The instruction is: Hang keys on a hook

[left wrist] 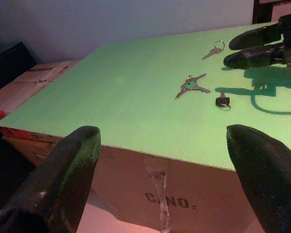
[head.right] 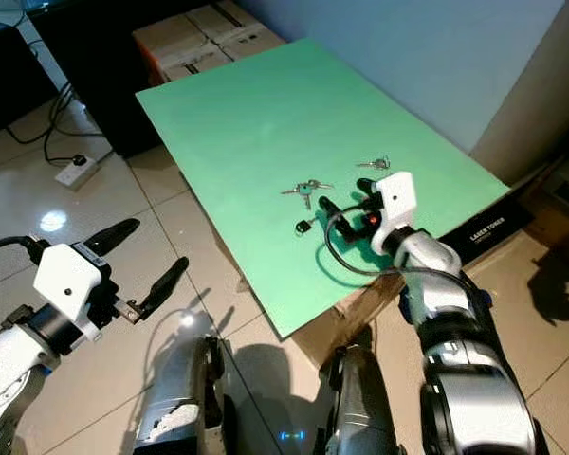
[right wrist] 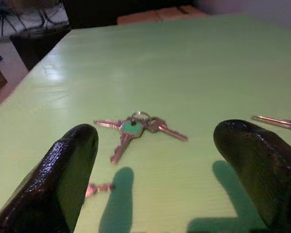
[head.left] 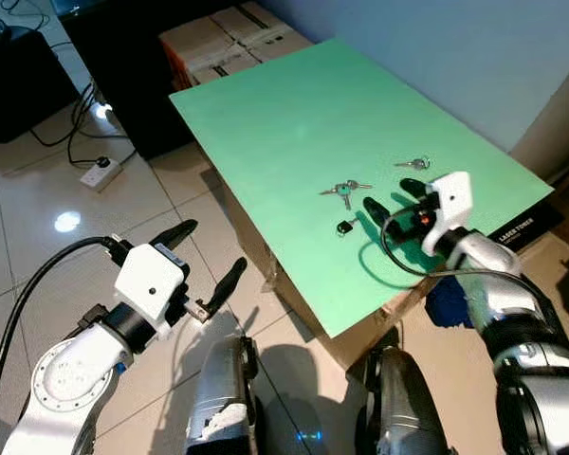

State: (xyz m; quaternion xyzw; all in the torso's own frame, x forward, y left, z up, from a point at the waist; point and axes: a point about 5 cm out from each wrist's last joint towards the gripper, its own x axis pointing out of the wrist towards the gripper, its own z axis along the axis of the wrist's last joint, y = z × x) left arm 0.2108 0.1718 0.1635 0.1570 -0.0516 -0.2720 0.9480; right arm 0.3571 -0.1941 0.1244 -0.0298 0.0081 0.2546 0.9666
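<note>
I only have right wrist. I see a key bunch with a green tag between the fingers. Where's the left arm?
Observer: The left gripper hangs over the floor tiles, off the green board, fingers open.
Operator: Other keys?
Observer: A small dark fob lies near the key bunch, and a single key sits farther along the board.
Operator: Any hook?
Observer: I see none. The right gripper is open over the board, beside the bunch.

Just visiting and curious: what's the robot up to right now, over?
Right gripper open over green board, aimed at key bunch. Left gripper open, off the board above the floor. Small black key and another key nearby. No hook seen.
</note>
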